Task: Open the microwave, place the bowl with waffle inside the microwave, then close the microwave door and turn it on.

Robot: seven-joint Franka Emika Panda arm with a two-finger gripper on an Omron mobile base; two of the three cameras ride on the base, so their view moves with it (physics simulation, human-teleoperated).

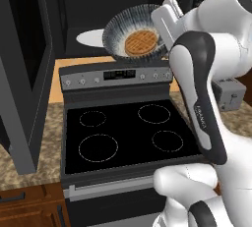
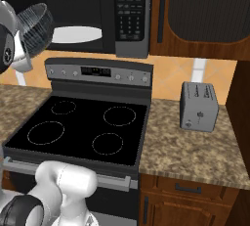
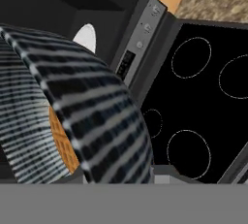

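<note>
Bowl [image 3: 87, 116] with waffle [image 1: 141, 43] gripped by tool [image 1: 165, 22].

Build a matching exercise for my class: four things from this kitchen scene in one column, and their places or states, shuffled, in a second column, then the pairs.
Things:
1. waffle
2. bowl
3. microwave door
4. toaster

Places or states:
A. swung open at the left
B. on the counter right of the stove
C. lying in the bowl
D. tilted, held up in front of the microwave

Pairs: 1-C, 2-D, 3-A, 4-B
</note>
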